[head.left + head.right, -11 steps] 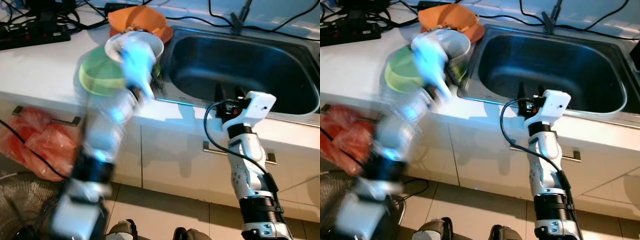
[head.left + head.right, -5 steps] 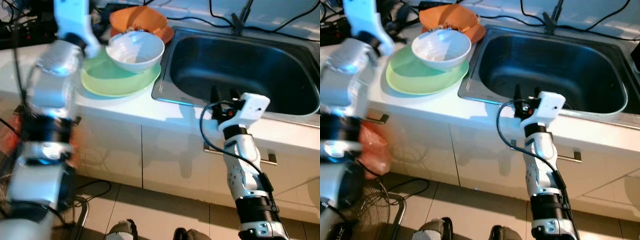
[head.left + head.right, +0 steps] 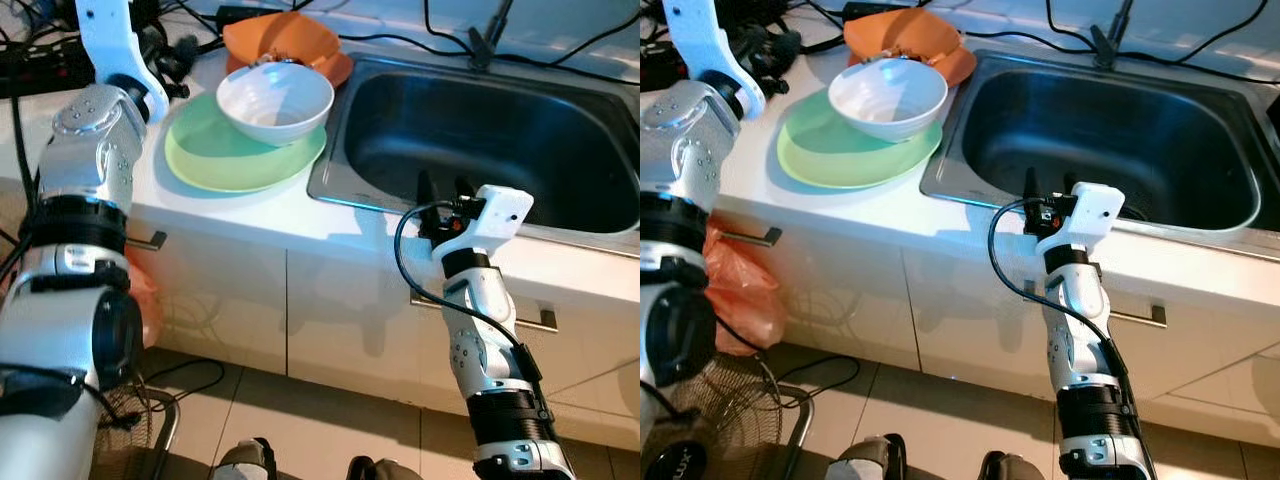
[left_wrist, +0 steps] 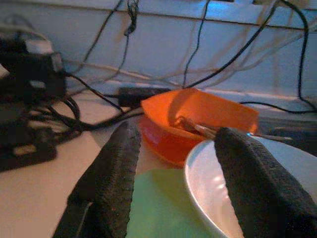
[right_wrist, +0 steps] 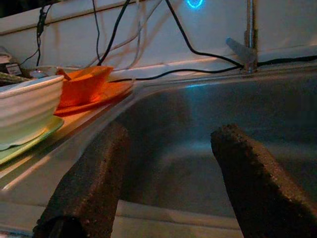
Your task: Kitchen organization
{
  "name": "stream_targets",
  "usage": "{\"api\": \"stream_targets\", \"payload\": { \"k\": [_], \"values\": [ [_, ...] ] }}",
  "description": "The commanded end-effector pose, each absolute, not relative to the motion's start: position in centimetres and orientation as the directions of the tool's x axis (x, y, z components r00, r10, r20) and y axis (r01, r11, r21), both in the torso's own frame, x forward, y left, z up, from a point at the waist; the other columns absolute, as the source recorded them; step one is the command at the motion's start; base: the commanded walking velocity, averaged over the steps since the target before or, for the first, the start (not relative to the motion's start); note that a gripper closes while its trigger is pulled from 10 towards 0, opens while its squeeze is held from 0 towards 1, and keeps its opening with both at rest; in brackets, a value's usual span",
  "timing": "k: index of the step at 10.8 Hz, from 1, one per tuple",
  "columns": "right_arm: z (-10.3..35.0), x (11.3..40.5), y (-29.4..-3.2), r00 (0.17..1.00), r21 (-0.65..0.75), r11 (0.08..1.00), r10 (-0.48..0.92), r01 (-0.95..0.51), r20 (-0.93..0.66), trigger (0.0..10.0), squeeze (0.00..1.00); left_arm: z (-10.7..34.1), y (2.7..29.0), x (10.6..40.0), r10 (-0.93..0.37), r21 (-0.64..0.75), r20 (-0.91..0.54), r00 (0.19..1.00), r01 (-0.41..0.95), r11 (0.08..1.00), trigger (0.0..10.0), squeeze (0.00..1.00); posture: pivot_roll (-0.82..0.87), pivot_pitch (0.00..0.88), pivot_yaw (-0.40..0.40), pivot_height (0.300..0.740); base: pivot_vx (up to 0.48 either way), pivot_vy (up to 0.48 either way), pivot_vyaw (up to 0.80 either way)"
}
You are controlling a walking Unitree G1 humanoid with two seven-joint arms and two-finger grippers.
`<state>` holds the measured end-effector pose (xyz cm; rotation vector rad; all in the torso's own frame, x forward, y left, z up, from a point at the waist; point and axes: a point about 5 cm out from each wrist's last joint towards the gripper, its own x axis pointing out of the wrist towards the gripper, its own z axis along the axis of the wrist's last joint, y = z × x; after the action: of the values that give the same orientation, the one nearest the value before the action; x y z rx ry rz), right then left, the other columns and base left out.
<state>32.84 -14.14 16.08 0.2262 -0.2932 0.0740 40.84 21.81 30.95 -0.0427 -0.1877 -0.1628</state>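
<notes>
Left eye view: white bowl (image 3: 275, 100) nested on green plate (image 3: 240, 155), probably stacked for tidying; left gripper (image 4: 176, 163) and right gripper (image 5: 168, 173) spread wide, empty.

left gripper (image 4: 173, 183): arm up at 10 o'clock, fingers wide apart | right gripper (image 5: 163, 178): at 3 o'clock, fingers wide apart

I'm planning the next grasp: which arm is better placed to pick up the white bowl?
Left. The left gripper is open above the counter beside the white bowl on the green plate. The right gripper is open over the sink, farther off.
</notes>
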Motion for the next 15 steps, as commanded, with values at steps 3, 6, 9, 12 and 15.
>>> {"api": "stream_targets", "payload": {
  "k": [3, 6, 9, 12, 15],
  "values": [
    [16.2, 33.1, -14.1, 0.953, 0.212, 0.972, 0.031, -0.099, 0.301, 10.0, 0.0, 30.7, 21.7, 41.3, -0.21, -0.037, 0.141, 0.967, 0.217, 0.976, 10.0, 1.0, 0.11, 0.117, -0.026, 0.74, 0.0, 0.0, 0.0],
    [16.3, 33.3, -13.8, 0.953, 0.216, 0.97, 0.038, -0.107, 0.302, 10.0, 0.0, 30.3, 21.4, 41.6, -0.235, -0.011, 0.098, 0.967, 0.237, 0.971, 10.0, 1.0, 0.11, 0.106, -0.022, 0.74, 0.0, 0.0, 0.0],
    [16.3, 33.4, -13.7, 0.952, 0.215, 0.97, 0.042, -0.111, 0.305, 10.0, 0.0, 29.3, 20.8, 41.9, -0.245, -0.033, 0.027, 0.969, 0.246, 0.969, 10.0, 0.0, 0.11, 0.095, -0.021, 0.74, 0.0, 0.0, 0.0],
    [16.3, 33.4, -13.7, 0.951, 0.217, 0.97, 0.041, -0.111, 0.305, 10.0, 0.0, 27.8, 19.9, 42.1, -0.261, -0.051, -0.028, 0.965, 0.259, 0.965, 10.0, 0.0, 0.11, 0.099, -0.019, 0.74, 0.0, 0.0, 0.0],
    [16.3, 33.5, -13.7, 0.952, 0.219, 0.97, 0.038, -0.109, 0.303, 10.0, 0.0, 26.8, 18.2, 42.2, -0.32, -0.165, 0.001, 0.948, 0.315, 0.934, 10.0, 0.0, 0.1, 0.105, -0.019, 0.74, 0.0, 0.0, 0.0]
  ]
}}
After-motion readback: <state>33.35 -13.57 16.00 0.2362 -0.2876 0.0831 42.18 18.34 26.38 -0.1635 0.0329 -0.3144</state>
